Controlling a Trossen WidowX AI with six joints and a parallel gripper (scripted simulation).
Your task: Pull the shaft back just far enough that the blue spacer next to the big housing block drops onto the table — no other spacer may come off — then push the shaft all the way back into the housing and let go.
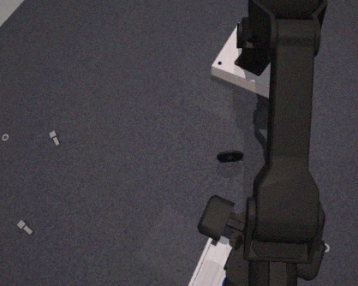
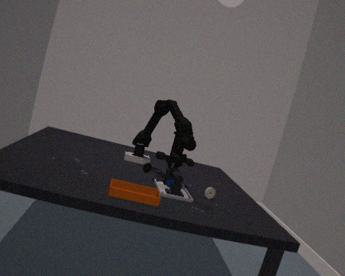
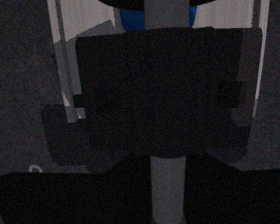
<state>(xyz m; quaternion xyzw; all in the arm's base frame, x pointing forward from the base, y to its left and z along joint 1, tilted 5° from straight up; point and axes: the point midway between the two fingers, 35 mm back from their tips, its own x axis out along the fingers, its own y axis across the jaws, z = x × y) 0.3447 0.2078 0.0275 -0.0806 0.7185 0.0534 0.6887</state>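
The grey shaft (image 3: 168,192) runs upright through the wrist view and disappears behind the big dark housing block (image 3: 161,95), showing again above it. The blue spacer (image 3: 133,21) (image 2: 170,182) shows on both sides of the shaft just beyond the block; whether it is around the shaft or below it, I cannot tell. A sliver of blue also shows at the bottom edge of the top view. My gripper (image 3: 162,144) is shut on the shaft, on the near side of the block. Other spacers are hidden or too dark to tell.
The white base tray (image 1: 203,265) (image 2: 187,197) (image 3: 261,65) lies under the block. An orange bin (image 2: 134,192) stands beside it. A black disc (image 1: 229,156), a pale wheel (image 2: 210,192) and small pale parts (image 1: 54,138) (image 1: 25,227) are around it.
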